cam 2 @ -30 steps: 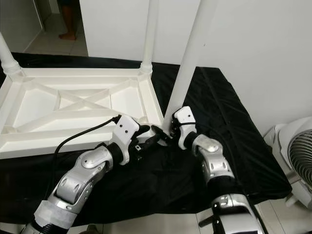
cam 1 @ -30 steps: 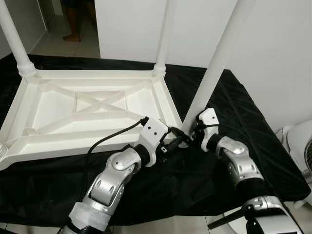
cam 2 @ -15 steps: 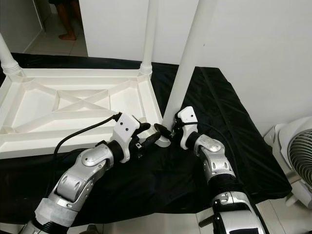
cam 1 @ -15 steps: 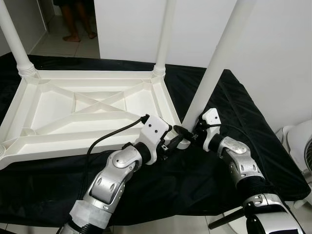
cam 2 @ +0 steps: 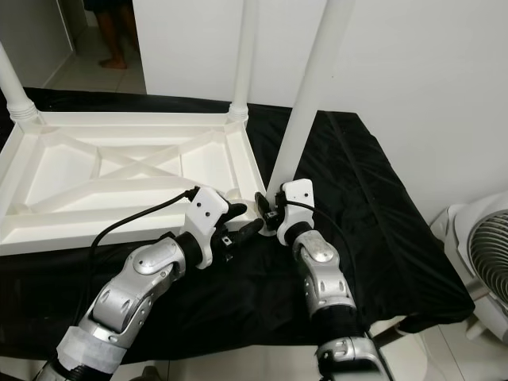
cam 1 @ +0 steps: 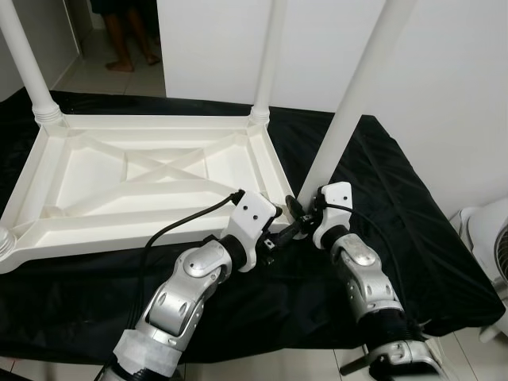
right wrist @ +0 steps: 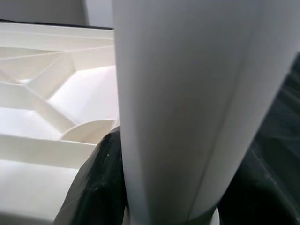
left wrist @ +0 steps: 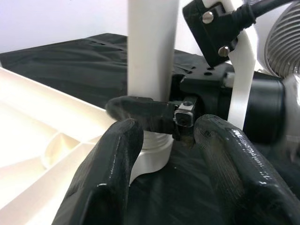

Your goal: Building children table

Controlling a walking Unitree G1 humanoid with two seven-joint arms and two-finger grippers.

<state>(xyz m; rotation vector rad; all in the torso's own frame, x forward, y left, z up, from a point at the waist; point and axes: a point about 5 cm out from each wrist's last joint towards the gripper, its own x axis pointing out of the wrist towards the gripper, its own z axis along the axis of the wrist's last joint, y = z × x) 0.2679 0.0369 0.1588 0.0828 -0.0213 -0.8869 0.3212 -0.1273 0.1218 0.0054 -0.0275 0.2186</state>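
Both pincers meet at the near right corner of the upturned white table top [cam 1: 143,178].

The table top lies on a black cloth [cam 1: 381,182]. The left pincer [cam 1: 279,236] is spread, ungripped, beside the leg [cam 1: 349,103]; the right pincer [cam 1: 295,213] is clenched round that leg's base.

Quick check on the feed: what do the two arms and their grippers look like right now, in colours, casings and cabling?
Both arms are jointed silver metal. The left arm has a white fabric wrap near its base and a black cable looping to a white boxy wrist housing. The left gripper and right gripper have glossy black fingers. The right arm carries a similar white wrist housing.
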